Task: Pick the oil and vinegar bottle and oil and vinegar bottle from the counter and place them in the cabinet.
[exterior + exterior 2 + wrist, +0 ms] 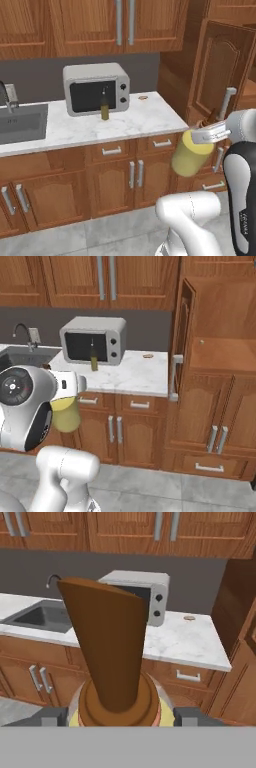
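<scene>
Hand view, round bottle [117, 662] in gripper [120, 717]

The arm [240, 185] is glossy white, built of rounded, tubular segments with dark charcoal bands at the joints. One dark panel carries small pale lettering, too small to read. A round black cap with a white dot marks a joint [16, 385]. The gripper [209, 134] is pale grey and boxy.

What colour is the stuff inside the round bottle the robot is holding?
Pale yellow. The round bottle shows it best in the left base view, held in the gripper.
</scene>
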### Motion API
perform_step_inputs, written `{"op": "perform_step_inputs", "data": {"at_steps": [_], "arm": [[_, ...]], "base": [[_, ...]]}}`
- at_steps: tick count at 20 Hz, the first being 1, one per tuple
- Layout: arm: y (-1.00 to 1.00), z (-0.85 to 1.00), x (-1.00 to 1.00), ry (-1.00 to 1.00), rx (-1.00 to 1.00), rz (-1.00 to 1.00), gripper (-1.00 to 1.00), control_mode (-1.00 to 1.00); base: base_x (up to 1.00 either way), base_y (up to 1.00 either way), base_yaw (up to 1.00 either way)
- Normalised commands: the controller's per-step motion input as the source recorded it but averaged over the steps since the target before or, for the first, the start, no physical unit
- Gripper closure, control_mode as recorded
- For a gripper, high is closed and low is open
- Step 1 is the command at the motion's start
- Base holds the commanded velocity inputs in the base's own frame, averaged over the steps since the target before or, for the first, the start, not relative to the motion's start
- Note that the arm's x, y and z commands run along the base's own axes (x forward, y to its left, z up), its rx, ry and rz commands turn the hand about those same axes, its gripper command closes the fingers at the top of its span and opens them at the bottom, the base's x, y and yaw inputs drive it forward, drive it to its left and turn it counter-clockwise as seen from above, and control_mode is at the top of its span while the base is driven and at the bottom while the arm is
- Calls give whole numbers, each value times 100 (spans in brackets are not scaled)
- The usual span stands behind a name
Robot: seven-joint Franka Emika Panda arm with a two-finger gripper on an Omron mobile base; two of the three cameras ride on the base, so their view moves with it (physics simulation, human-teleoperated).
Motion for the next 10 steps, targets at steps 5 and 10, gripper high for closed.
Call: {"op": "perform_step_inputs", "data": {"at_steps": [5,10], "arm": [[0,0,0,0,0,0,100,100],[0,0,0,0,0,0,100,100]], "base": [[-3,-83,-12],[9,-94,-9]]}}
